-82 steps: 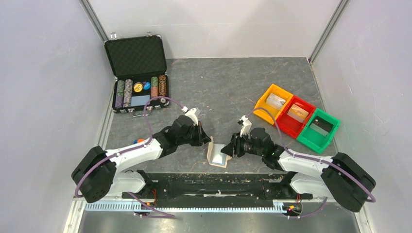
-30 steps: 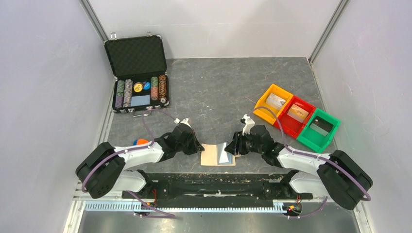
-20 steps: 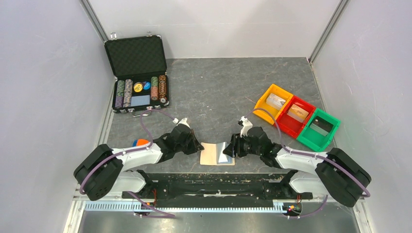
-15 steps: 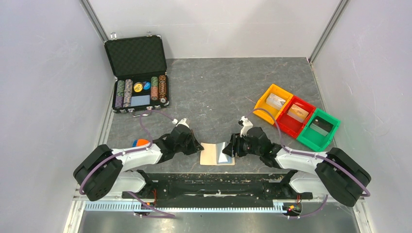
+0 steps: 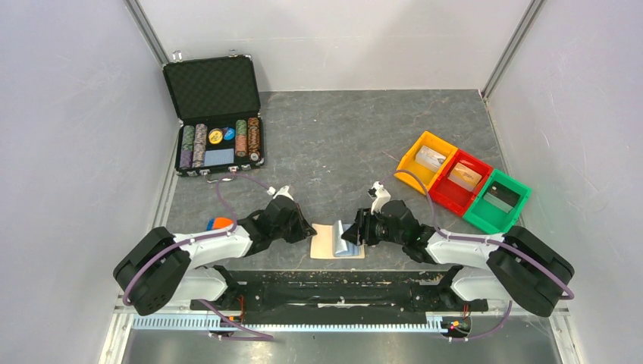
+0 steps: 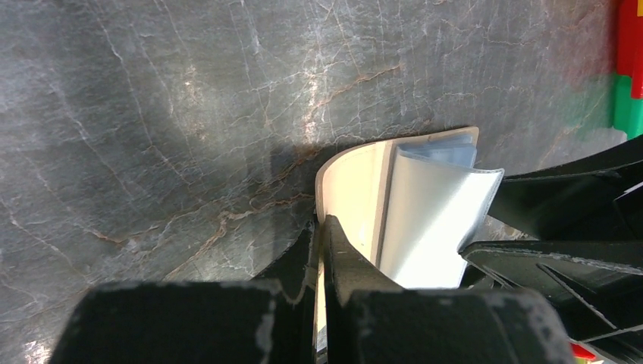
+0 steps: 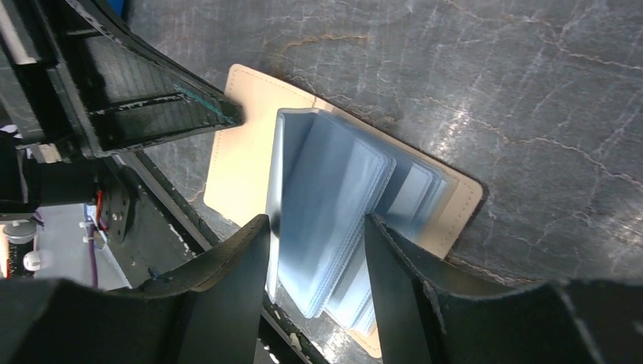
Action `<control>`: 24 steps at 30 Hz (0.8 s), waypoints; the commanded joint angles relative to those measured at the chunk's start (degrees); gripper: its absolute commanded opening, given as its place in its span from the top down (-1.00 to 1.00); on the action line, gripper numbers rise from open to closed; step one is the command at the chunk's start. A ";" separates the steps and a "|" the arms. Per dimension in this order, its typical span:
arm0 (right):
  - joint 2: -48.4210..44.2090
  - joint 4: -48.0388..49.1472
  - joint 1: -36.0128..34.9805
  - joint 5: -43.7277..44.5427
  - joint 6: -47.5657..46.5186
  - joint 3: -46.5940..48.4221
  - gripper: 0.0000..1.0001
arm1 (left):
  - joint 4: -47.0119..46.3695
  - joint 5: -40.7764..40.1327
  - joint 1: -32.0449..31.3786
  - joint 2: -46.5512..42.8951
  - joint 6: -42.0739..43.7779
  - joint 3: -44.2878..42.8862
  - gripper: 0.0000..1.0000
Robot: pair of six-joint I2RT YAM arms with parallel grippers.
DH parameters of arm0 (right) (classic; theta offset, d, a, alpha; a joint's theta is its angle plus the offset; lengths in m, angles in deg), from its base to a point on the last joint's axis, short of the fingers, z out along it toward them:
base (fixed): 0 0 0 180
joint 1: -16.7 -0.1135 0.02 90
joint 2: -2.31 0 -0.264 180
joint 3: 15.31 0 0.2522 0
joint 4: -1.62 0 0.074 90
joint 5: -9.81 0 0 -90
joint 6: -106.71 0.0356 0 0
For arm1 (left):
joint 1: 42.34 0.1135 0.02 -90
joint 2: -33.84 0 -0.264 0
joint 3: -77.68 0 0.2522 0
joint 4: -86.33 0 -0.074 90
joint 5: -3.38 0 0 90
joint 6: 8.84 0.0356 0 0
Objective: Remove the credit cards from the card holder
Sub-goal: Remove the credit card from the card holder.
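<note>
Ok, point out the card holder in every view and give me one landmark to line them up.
Top external: card holder, low centre.
Left wrist: card holder, right of centre, its blue sleeves lifted.
Right wrist: card holder, centre, blue sleeves fanned over it.
Shared landmark: the left end effector at the holder's tan edge. It is bottom centre in the left wrist view and upper left in the right wrist view.
</note>
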 commanded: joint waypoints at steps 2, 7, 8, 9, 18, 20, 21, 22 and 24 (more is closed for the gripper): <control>0.05 7.24 -0.61 -3.21 2.65 1.48 0.01 | -2.74 -0.62 0.00 -1.77 -1.91 0.55 0.95; 0.94 9.95 -0.69 -4.85 3.52 1.64 0.17 | -2.74 -0.38 0.00 -1.79 -2.17 0.48 0.95; 1.14 10.38 -0.74 -4.98 3.50 1.83 0.19 | -2.74 -0.34 0.00 -1.81 -2.18 0.38 0.96; 1.42 10.73 -0.80 -5.32 3.54 1.90 0.20 | -2.74 -0.23 0.00 -1.75 -2.26 0.32 0.95; 5.14 13.52 -2.56 -6.77 3.83 3.39 0.28 | -3.00 0.42 0.00 -1.78 -2.78 0.36 0.94; 5.64 13.52 -2.59 -6.55 3.73 3.49 0.34 | -2.93 0.35 0.00 -2.07 -2.95 0.46 0.88; 5.69 13.39 -2.61 -6.34 3.70 3.40 0.38 | -2.77 0.30 0.04 -2.25 -3.06 0.54 0.83; 5.74 13.29 -2.57 -6.14 3.61 3.33 0.41 | -2.51 0.17 0.00 -2.42 -3.06 0.55 0.78; 5.52 12.72 -2.62 -5.50 3.28 3.20 0.46 | -1.51 -0.17 0.00 -2.81 -2.97 0.38 0.64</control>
